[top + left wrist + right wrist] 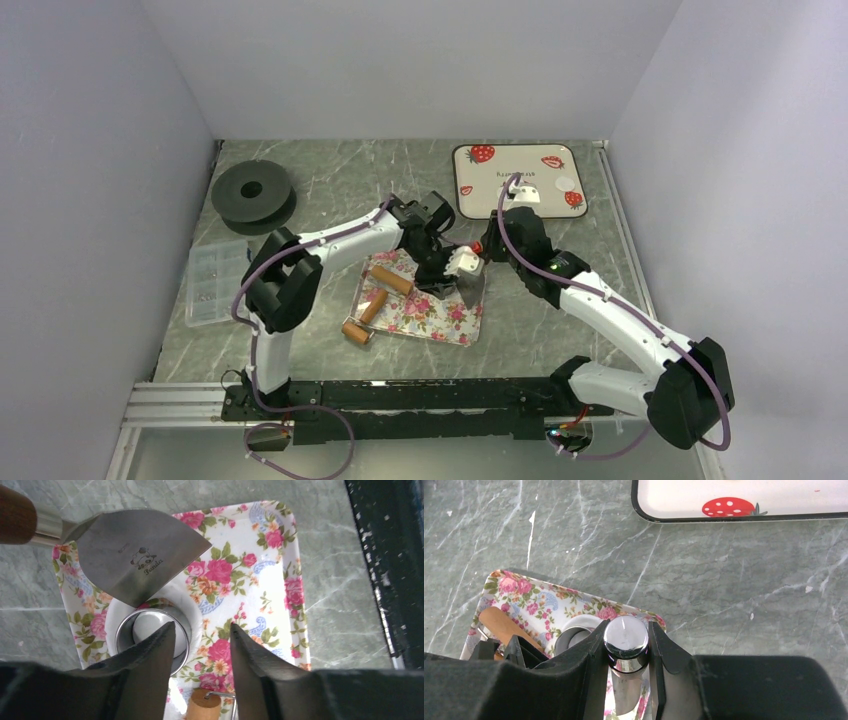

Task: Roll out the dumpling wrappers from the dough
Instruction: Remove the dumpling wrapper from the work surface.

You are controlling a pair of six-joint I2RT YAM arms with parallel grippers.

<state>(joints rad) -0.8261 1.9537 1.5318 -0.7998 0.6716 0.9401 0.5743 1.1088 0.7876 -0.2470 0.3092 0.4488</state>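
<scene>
A: Steel ring cutter (124, 630) on our floral tray (280, 595); our left gripper (201, 627) gapes over it.
B: Our right gripper (628, 630) clamps the scraper (135, 555); dumpling wrappers (566, 183) lie on the strawberry tray (515, 158), one o'clock.

Just ahead of my left gripper (201, 626), the scraper (135, 550) blade overhangs the ring cutter (123, 630). Wooden rollers (372, 308) crowd the floral tray (270, 605) on its left side. Bare table (330, 180) lies open toward the strawberry tray (515, 152).
</scene>
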